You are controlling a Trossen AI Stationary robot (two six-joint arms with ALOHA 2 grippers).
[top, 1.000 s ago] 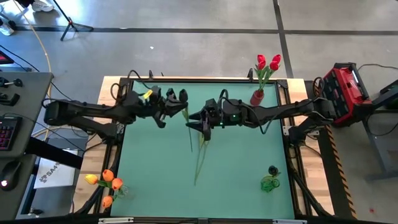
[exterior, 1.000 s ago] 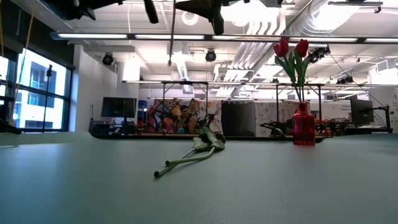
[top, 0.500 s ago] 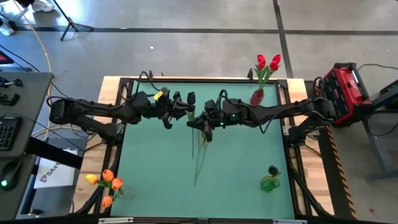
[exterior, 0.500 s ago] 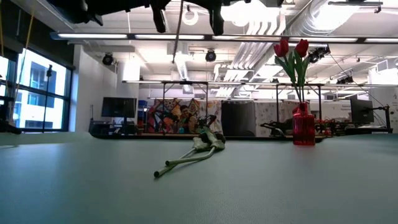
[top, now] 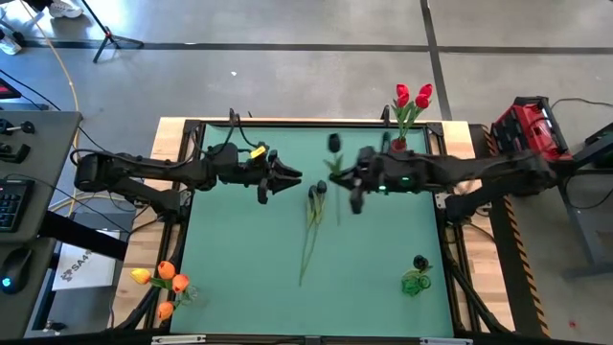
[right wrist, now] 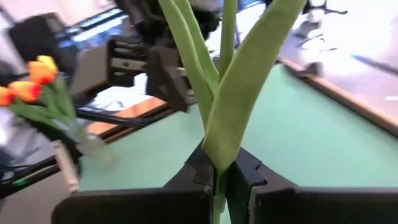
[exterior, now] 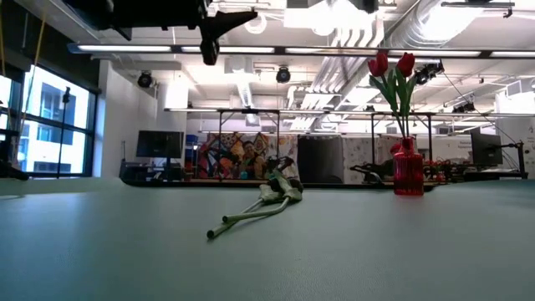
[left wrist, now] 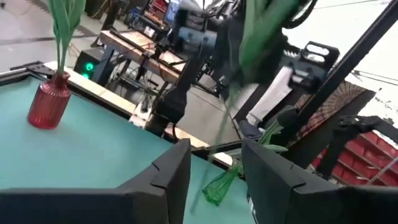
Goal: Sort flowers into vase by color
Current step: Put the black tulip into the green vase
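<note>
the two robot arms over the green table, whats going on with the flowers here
The right gripper is shut on a dark-headed tulip, holding it by the stem above the table. The left gripper hovers opposite it, open and empty. Two more dark tulips lie on the table. The red vase holds red tulips, a clear vase orange ones, and the green vase one dark flower.
</note>
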